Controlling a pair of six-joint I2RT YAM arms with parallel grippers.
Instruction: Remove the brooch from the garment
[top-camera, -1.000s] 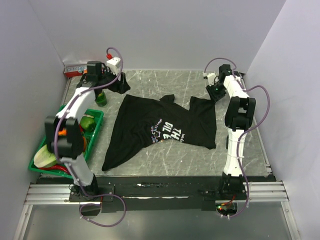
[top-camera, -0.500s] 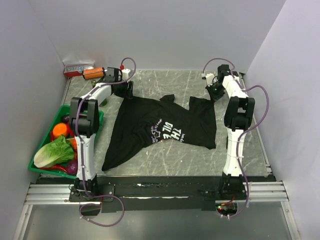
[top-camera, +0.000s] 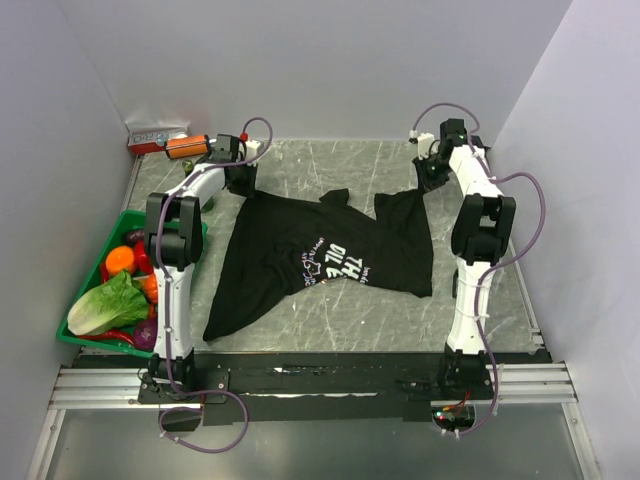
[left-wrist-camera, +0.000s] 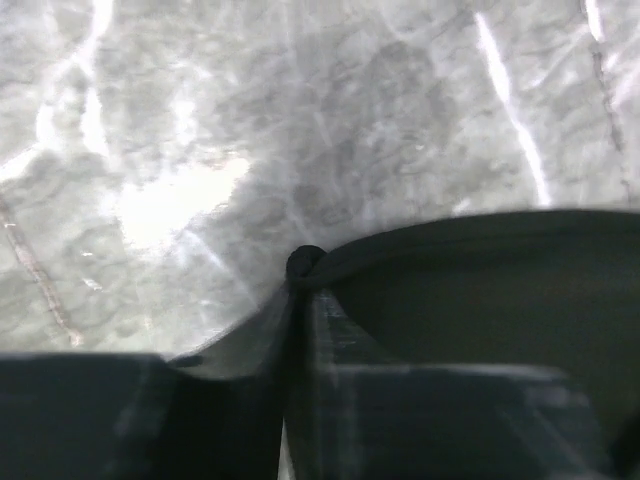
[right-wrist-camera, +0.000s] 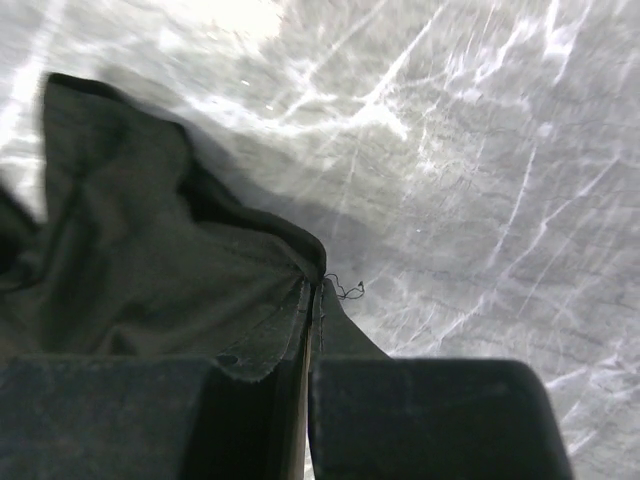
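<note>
Left hand (left-wrist-camera: 299, 292) pinches the T-shirt (top-camera: 300, 235) at 10 o'clock; right hand (right-wrist-camera: 312, 290) pinches it at 2 o'clock.

Top external view: fixed, high above and behind the arm bases, facing down and forward, far enough off to take in the whole garment (top-camera: 270, 240) and the table (top-camera: 330, 165) around it. Left wrist view: very near, looking down past the left gripper (left-wrist-camera: 300, 300) at the garment's far-left corner, with bare table beyond it. Right wrist view: equally near, looking down past the right gripper (right-wrist-camera: 312, 300) at the garment's far-right corner. Shared ground: each wrist view covers one far corner that the top view also shows; the two wrist views cover opposite corners.
</note>
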